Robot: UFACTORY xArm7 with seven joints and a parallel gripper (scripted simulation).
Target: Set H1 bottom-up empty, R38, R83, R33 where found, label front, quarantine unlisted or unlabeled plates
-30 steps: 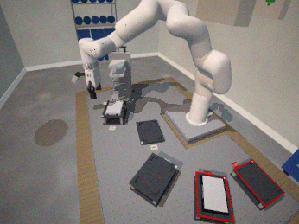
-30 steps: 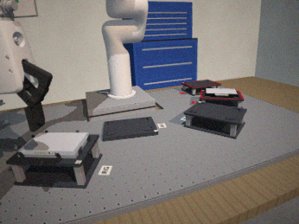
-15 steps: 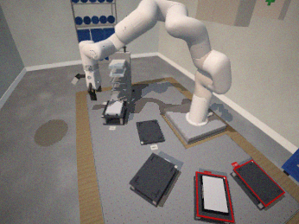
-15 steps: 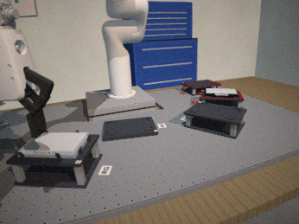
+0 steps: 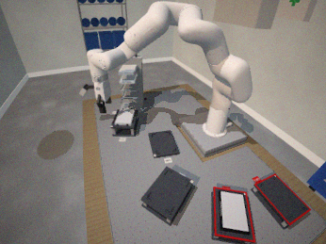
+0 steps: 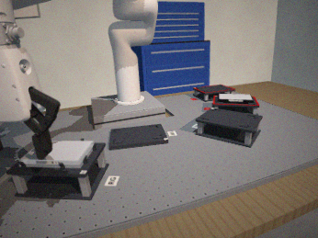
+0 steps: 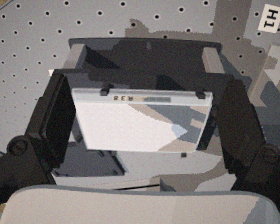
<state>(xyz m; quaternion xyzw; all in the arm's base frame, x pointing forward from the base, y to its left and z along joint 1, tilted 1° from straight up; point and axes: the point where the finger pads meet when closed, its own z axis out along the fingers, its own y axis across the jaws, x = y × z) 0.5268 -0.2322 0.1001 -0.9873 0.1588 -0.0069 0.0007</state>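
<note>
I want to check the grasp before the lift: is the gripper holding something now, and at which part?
Nothing is held. The gripper is open, its jaws standing wide in front of the white plate on the raised nest, without closing on it.

White plate point(image 7: 140, 122): flat, upright, on a raised dark nest point(image 6: 94, 159) by the RG label, printed end toward 12 o'clock in the wrist view. Second white plate point(image 5: 234, 211): flat within a red-edged quarantine nest point(image 5: 215, 213). Plate hotel point(image 5: 130, 83): tiered tower, 12 o'clock of the raised nest.
</note>
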